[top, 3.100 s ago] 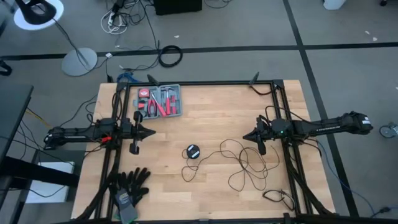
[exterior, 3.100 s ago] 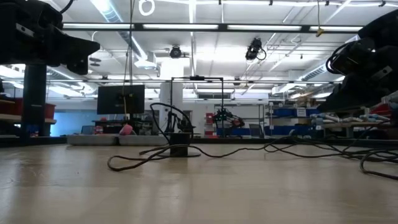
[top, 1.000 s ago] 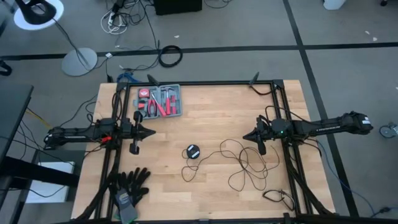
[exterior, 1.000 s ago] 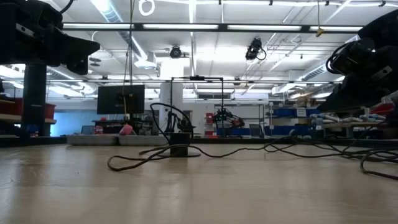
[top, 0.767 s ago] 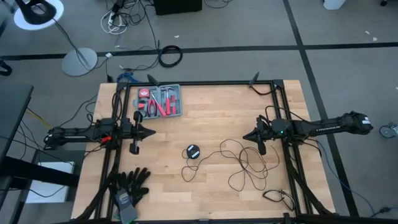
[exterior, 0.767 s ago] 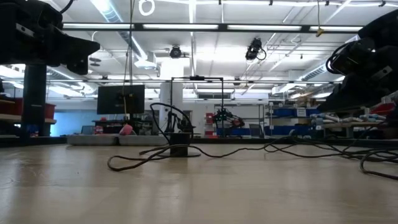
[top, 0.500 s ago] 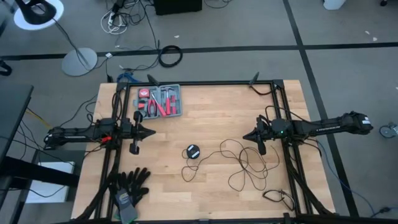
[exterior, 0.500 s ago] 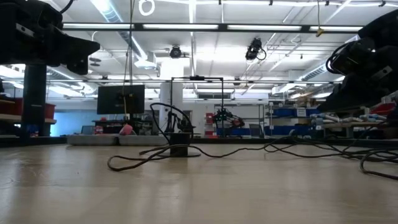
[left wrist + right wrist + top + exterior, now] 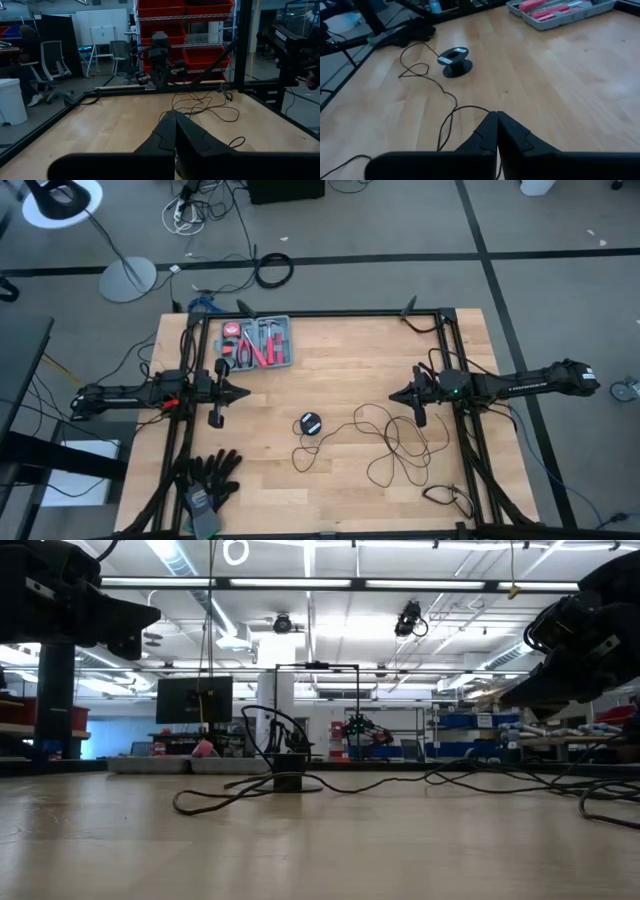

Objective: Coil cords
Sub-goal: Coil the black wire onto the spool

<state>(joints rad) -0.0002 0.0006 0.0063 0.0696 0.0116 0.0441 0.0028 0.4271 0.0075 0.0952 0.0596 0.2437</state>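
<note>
The cord [image 9: 395,445] is a thin black wire lying in loose loops on the wooden table, right of centre. One end runs to a small round black puck [image 9: 311,423] that stands on its base near the middle; it also shows in the right wrist view, puck [image 9: 454,61] and cord [image 9: 427,75]. My right gripper [image 9: 392,395] is shut, hovering just above the loops' far side and pointing toward the table's left. My left gripper [image 9: 245,392] is shut above the table's left part, pointing right, far from the cord [image 9: 200,105].
A grey tray of red-handled tools [image 9: 258,343] sits at the far left of the table. Black gloves [image 9: 208,475] lie at the near left corner. A small bundle of wire [image 9: 448,498] lies by the frame at the near right. Bare wood lies between the two grippers.
My right gripper has tipped a little at the wrist while staying in place. The cord, the puck and my left gripper have kept still.
</note>
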